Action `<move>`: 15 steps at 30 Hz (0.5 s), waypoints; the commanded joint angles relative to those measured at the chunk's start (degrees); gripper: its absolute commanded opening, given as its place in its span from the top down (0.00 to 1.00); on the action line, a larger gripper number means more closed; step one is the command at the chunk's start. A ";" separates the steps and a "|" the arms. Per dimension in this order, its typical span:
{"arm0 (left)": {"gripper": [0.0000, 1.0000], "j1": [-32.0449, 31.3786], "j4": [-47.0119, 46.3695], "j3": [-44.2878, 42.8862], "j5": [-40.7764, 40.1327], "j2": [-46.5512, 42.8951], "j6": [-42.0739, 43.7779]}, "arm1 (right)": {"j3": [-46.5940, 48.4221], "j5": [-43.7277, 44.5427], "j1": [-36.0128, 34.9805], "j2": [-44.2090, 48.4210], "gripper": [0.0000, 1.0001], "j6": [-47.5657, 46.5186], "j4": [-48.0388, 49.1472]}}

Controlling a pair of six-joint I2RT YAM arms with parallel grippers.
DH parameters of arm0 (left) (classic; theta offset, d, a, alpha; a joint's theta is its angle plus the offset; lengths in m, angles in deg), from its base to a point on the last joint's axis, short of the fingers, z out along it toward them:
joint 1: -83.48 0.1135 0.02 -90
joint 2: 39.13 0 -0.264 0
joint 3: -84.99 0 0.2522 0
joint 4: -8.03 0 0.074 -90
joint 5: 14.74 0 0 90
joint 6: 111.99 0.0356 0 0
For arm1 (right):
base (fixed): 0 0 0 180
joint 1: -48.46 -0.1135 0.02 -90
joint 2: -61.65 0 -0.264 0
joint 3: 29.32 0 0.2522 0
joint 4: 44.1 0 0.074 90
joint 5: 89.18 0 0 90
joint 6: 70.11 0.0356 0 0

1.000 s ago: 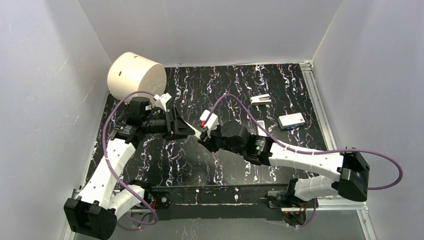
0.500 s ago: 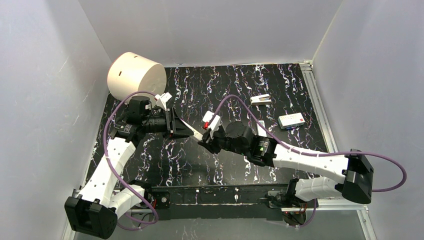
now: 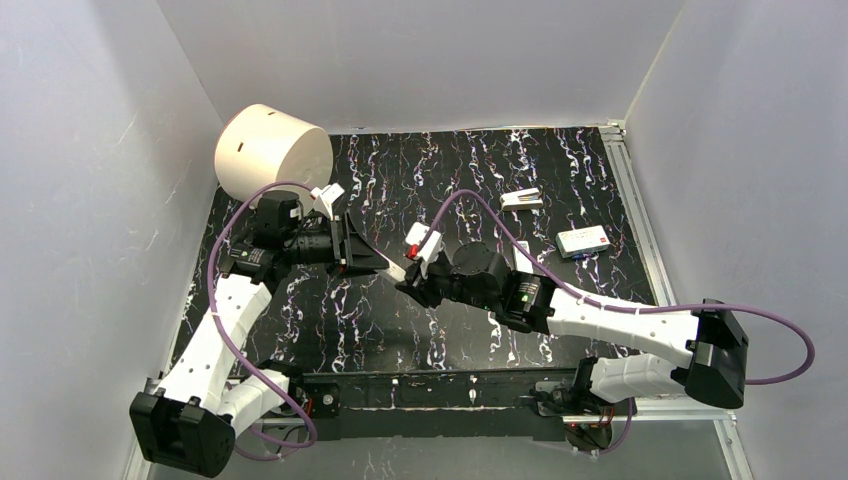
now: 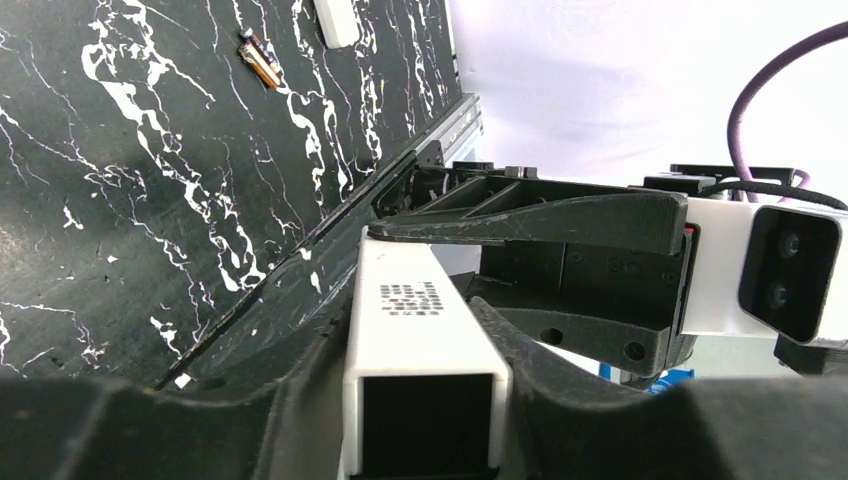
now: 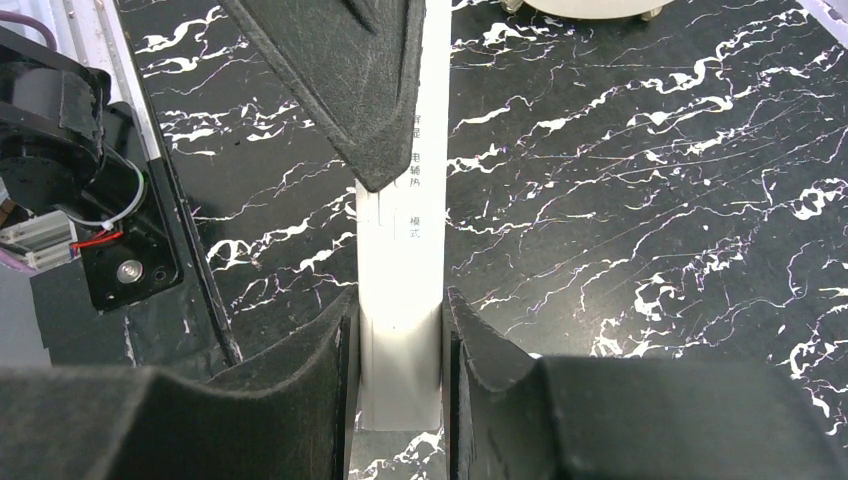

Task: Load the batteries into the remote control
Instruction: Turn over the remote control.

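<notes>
White and slim, the rectangular bar remote control hangs in the air above the middle of the black white-veined marble table, caught at both ends. The left gripper has its dark jaws closed against the two long sides of one end, partly open to the remote's width. The right gripper clamps the opposite end the same way, its pads flat on both sides, with printed characters showing on the white face between the two grips. The two small dark, copper-tinted cylindrical batteries lie side by side on the table, well apart from the remote, towards the far right. A small white box with a red mark lies near them. A large cream cylindrical drum stands at the far left corner.
</notes>
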 commanded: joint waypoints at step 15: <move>1.00 -0.04 -10.63 -0.27 3.37 -2.16 7.75 | -1.69 -0.08 1.97 5.21 0.12 11.35 3.00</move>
